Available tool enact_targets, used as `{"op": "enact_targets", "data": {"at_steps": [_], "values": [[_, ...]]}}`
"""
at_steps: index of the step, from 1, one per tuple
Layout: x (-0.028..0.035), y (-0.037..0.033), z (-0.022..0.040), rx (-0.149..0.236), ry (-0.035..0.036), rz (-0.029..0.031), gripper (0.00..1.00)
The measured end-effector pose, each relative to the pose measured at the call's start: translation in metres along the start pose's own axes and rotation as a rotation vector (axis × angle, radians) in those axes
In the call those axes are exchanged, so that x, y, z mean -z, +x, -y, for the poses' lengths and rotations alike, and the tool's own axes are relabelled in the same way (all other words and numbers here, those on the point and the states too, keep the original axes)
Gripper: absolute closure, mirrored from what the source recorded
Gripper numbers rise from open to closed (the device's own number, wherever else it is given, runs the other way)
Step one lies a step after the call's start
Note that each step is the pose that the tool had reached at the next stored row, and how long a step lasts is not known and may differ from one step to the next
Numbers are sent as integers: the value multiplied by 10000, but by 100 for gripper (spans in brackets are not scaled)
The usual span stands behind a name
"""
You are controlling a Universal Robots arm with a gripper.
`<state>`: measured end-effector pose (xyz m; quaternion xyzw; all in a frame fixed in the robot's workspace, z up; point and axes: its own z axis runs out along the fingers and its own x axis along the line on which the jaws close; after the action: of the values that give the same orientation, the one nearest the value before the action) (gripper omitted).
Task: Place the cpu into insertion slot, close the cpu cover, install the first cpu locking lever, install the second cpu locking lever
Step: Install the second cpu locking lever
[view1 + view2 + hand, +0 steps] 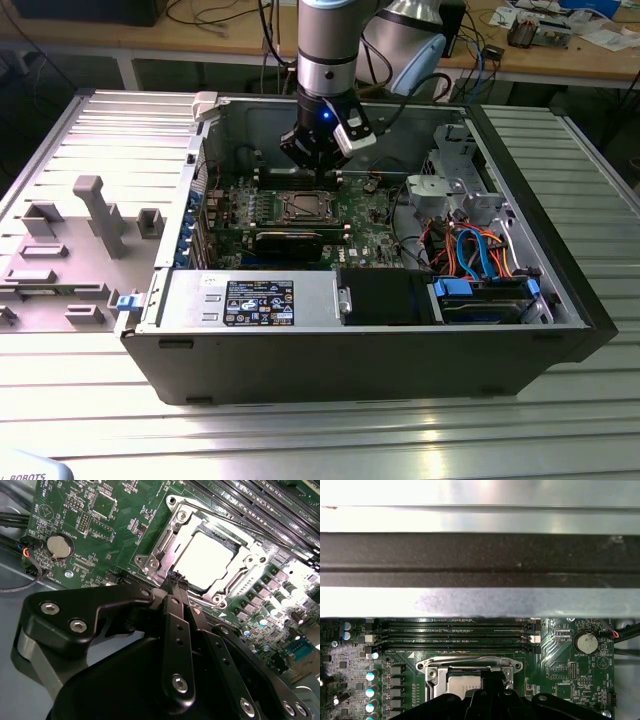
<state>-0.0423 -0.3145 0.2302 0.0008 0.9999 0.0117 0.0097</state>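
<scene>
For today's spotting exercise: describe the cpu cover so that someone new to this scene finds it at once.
Start at the open computer case, then the green motherboard on its floor. Below the gripper sits the cpu cover: a square silver metal frame closed around the pale, shiny cpu. Unlike the long black memory slots beside it, it is bright metal and square.

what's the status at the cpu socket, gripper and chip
Gripper shut, empty, tips at the insertion slot rim. Cpu seated in the slot, cpu cover down around it. Nothing in the way.
</scene>
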Motion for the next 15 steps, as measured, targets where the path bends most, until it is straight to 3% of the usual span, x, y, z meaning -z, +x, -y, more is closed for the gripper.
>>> {"op": "enact_targets", "data": {"at_steps": [15], "values": [[1, 0, 71, -1, -1, 1, 89]]}}
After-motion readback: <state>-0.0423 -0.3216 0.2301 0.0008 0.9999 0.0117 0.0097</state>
